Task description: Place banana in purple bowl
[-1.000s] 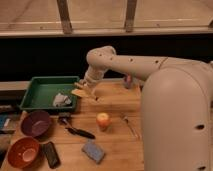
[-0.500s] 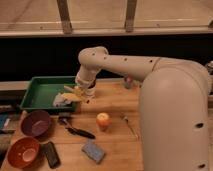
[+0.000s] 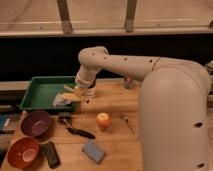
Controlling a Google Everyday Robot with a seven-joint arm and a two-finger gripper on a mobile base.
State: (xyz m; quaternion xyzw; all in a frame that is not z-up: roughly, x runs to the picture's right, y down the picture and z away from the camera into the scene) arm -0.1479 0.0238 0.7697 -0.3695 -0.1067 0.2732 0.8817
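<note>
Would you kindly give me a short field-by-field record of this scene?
gripper: over the green plastic tray's right edge, shut on the pale yellow curved banana
round dark purple bowl: empty, in front of the tray
round orange-brown bowl: nearest, front left
round orange-yellow fruit: mid-table, right of the bowls
task: banana not yet in purple bowl

The arm reaches left across the wooden desk [image 3: 115, 145], its gripper [image 3: 81, 91] over the right edge of the green tray [image 3: 40, 85] and clasped on the pale banana [image 3: 71, 93]. A crumpled white cloth [image 3: 62, 100] lies in the tray just below the banana. The purple bowl [image 3: 34, 123] sits on the desk in front of the tray, with an orange-brown bowl [image 3: 22, 151] nearer still. An orange-yellow round fruit [image 3: 103, 120] stands mid-desk, a blue sponge [image 3: 93, 150] in front of it.
</note>
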